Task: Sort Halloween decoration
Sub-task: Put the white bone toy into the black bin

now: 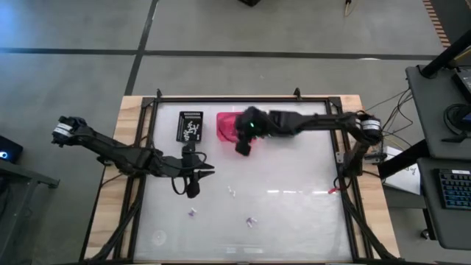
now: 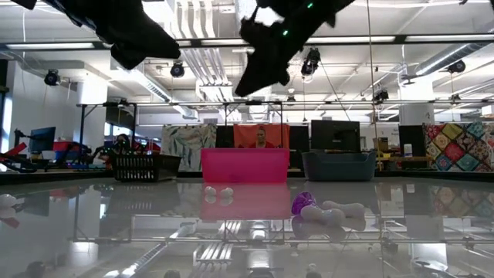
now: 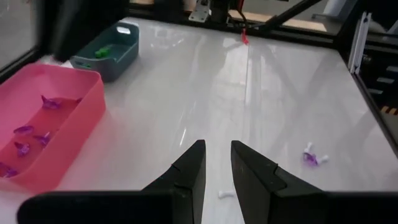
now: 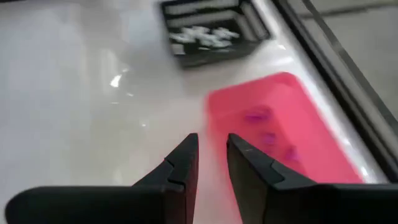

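The Halloween decoration is a scatter of tiny trinkets. A white one [image 3: 225, 194] lies on the table just below my left gripper [image 3: 216, 163], which hovers open and empty at the table's middle left [image 1: 202, 174]. A purple-and-white one [image 3: 309, 157] lies farther right. Purple trinkets [image 3: 28, 140] lie in the pink bin [image 3: 87, 106], white ones [image 4: 199, 36] in the black bin [image 4: 211, 31], and a green one [image 3: 102, 50] in the teal bin [image 3: 124, 53]. My right gripper [image 4: 212, 149] hangs open and empty above the pink bin's near edge [image 1: 243, 146].
The three bins stand in a row at the table's far side: black [image 2: 145, 166], pink [image 2: 245, 164], teal [image 2: 338, 164]. Loose trinkets [image 1: 232, 193] [image 1: 193, 212] [image 1: 250, 221] lie on the near half. A black frame rail [image 1: 243, 98] borders the table.
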You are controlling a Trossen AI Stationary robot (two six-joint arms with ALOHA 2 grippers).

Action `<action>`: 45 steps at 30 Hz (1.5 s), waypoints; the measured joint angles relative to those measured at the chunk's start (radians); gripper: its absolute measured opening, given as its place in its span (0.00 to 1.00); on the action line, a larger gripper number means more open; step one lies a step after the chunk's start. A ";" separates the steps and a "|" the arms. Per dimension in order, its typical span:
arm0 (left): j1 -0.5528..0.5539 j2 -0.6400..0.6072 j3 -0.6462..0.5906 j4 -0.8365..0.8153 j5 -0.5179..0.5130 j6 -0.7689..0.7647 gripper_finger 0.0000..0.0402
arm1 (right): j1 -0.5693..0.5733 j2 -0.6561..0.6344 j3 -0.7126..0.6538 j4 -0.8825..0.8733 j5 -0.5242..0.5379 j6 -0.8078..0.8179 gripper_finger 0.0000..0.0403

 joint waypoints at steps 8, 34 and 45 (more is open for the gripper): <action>-0.001 0.097 0.000 0.014 0.136 0.025 0.15 | 0.191 -0.186 -0.225 0.098 0.041 0.086 0.18; -0.001 0.501 0.166 -0.102 0.239 0.519 0.15 | 0.462 -0.316 -0.419 0.146 0.200 0.369 0.21; 0.034 0.638 0.281 -0.149 0.238 0.619 0.18 | 0.509 -0.316 -0.419 0.144 0.211 0.413 0.20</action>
